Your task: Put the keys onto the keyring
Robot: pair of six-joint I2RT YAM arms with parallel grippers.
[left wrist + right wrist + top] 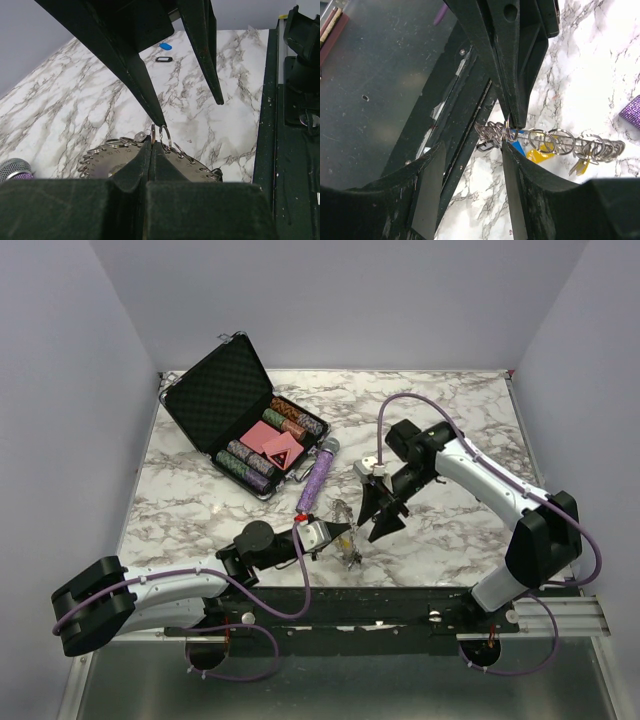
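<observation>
The keyring (112,157) is a silver disc edged with many small split rings, held well above the table. My left gripper (152,141) is shut on its rim; both also show in the top view, gripper (333,533) and keyring (348,543). In the right wrist view the keyring (555,141) is edge-on, with blue and yellow key caps (539,156) hanging from it. My right gripper (473,145) is open and empty, one fingertip almost at the ring by the left gripper's fingers (512,85). A loose blue key (165,46) and a black key (163,59) lie far off on the table.
A purple glittery tube (316,480) lies on the marble table (200,510) just behind the keyring. An open black case (232,400) with poker chips stands at the back left. The black rail (400,605) runs along the near edge.
</observation>
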